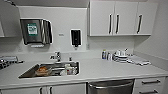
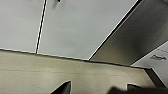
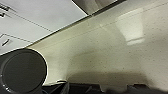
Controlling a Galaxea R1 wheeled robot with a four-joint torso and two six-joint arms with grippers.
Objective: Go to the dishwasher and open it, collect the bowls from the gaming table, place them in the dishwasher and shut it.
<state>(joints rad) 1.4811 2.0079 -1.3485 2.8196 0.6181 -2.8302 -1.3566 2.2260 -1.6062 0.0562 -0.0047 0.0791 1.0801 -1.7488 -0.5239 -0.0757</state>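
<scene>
2 dark fingertips (image 2: 65, 87) of the left hand (image 2: 97, 88) stand apart over pale floor (image 2: 75, 75), gripping nothing, with white cabinet doors (image 2: 70, 27) just beyond. Whether the right hand is open or closed I cannot tell; its camera looks over speckled floor beside a round dark part of the robot. Ahead, the dishwasher (image 1: 110, 87) sits closed under the tabletop (image 1: 107, 70), right of the sink (image 1: 51, 70), which holds dishes. White wall cabinets (image 1: 120, 18) hang above.
</scene>
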